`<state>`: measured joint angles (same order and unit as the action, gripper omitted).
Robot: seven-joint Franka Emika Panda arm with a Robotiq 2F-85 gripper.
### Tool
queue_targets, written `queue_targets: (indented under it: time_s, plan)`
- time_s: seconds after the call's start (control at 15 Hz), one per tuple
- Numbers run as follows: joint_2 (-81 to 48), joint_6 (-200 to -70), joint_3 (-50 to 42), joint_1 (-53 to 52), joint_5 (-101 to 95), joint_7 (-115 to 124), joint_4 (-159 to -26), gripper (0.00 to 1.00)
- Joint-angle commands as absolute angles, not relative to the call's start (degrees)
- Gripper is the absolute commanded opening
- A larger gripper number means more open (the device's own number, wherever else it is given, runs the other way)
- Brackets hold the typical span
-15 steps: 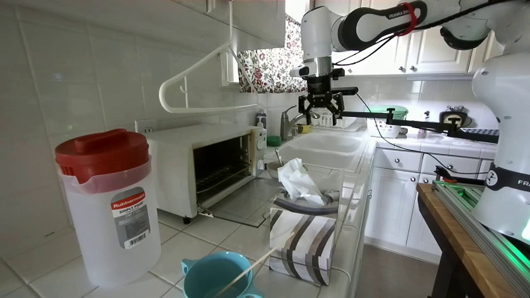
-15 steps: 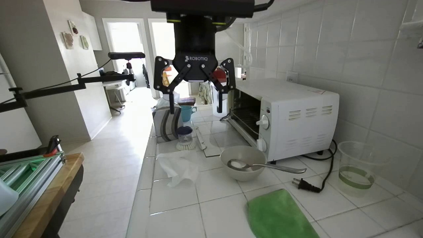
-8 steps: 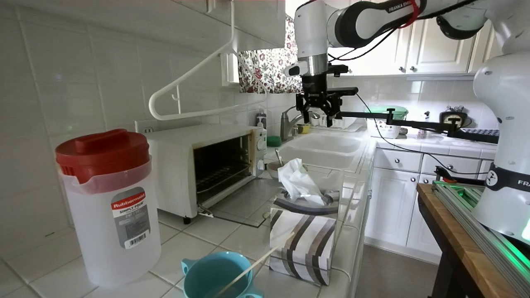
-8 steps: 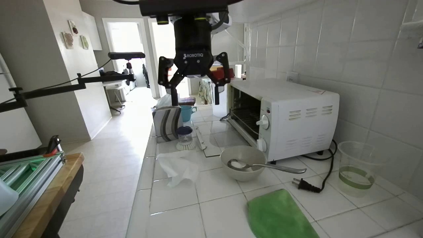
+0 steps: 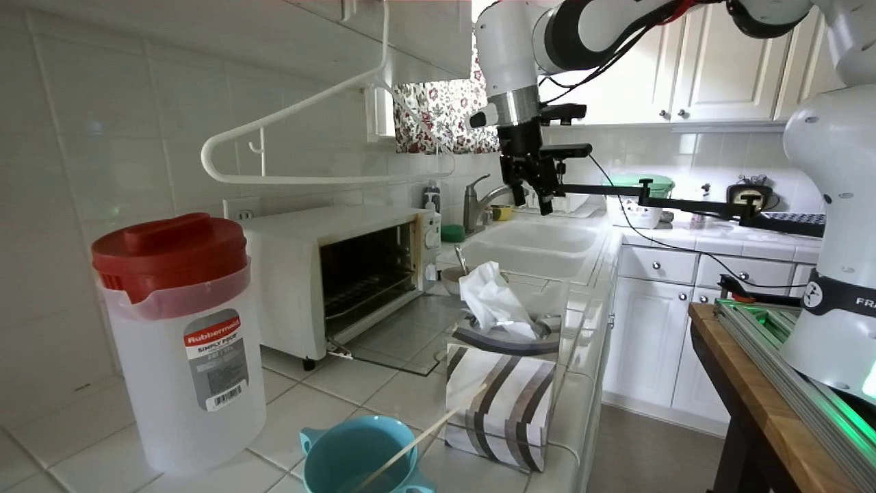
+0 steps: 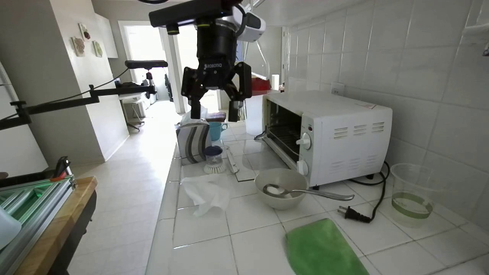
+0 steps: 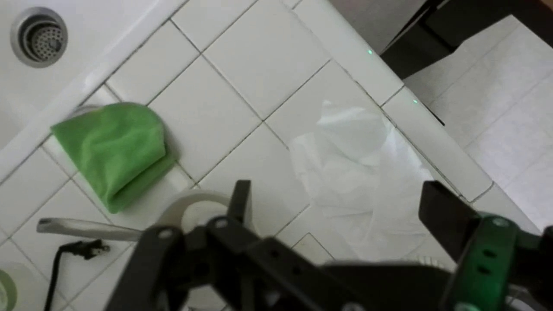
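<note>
Both fingers (image 6: 233, 111) of my gripper (image 6: 214, 113) stand wide apart, empty. In an exterior view I see the white sheet (image 6: 208, 194) on the counter (image 6: 202, 238) well below, left of the bowl (image 6: 279, 202).

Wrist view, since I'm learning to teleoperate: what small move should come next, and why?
Probably lower the fingers slightly: they are open and empty above the tiled counter, and the crumpled white sheet shows between them in the wrist view.

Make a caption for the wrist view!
Open end effector above tiled counter, with white sheet, green cloth and sink.
</note>
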<state>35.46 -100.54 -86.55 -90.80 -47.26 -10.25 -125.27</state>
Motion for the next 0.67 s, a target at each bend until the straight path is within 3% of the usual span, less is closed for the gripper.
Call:
queue_targets:
  time_s: [0.0,0.6]
  plan:
    - [29.97,-103.85,-87.56,-89.8,-38.37,-4.49,-125.07,1.0]
    - [20.91,-111.9,-87.1,-86.28,-28.24,-6.95,-125.96,1.0]
